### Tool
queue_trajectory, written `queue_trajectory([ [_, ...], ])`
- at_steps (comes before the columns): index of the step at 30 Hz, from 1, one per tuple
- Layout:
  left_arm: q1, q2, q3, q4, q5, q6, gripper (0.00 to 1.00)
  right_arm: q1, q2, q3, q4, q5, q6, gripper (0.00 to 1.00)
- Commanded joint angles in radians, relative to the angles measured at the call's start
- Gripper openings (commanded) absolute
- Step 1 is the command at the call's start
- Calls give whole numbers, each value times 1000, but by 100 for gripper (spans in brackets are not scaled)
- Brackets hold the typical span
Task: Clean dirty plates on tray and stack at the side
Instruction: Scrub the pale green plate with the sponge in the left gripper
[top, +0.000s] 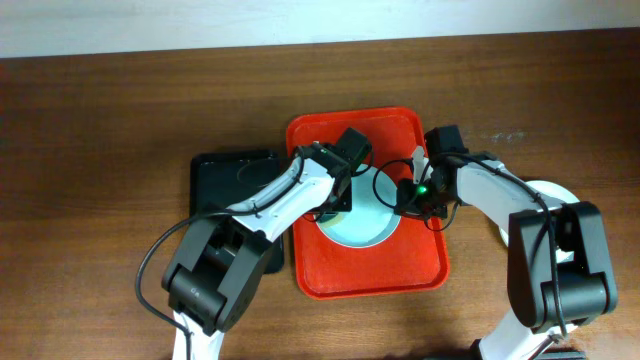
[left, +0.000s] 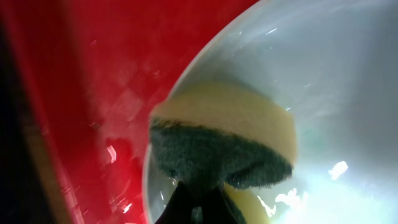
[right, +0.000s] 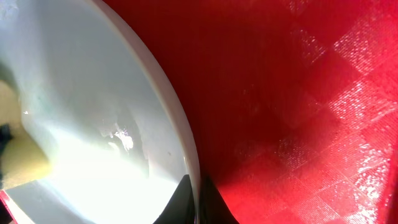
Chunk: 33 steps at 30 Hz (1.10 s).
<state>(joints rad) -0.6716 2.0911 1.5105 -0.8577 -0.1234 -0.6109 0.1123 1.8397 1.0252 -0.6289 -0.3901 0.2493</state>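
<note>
A pale blue plate (top: 362, 222) lies in the red-orange tray (top: 372, 272). My left gripper (top: 338, 205) is shut on a yellow sponge with a dark green scrub face (left: 224, 140), pressed on the plate's left side (left: 336, 81). My right gripper (top: 412, 195) is shut on the plate's right rim (right: 180, 134), one finger on each side of the edge (right: 196, 199). The sponge's edge shows at the left of the right wrist view (right: 18, 155). No smear shows on the plate. A white plate (top: 560, 195) lies on the table at the right, mostly hidden by my right arm.
A black tray (top: 225, 180) sits left of the red tray, partly under my left arm. The wooden table (top: 100, 150) stretches around both trays. A pale wall edge (top: 300, 20) runs along the back.
</note>
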Motion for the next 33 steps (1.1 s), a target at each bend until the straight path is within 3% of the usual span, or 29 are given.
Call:
queue_trajectory([
  [1, -1, 60, 9, 82, 185, -2, 0, 5, 48, -58, -13, 87, 2, 4],
  [5, -19, 108, 9, 173, 447, -2, 0, 5, 48, -58, -14, 87, 2, 4],
  [10, -37, 113, 10, 186, 509, 66, 0, 5, 48, -58, -22, 87, 2, 4],
  [13, -21, 113, 11, 148, 455, 66, 0, 5, 48, -58, -22, 87, 2, 4],
  [18, 22, 92, 40, -2, 148, 62, 0, 5, 48, -58, -23, 87, 2, 4],
  [21, 35, 48, 81, -91, 42, 62, 0, 5, 48, -58, -23, 87, 2, 4],
  [33, 76, -334, 112, -173, 141, 118, 0, 5, 48, -58, -37, 87, 2, 4],
])
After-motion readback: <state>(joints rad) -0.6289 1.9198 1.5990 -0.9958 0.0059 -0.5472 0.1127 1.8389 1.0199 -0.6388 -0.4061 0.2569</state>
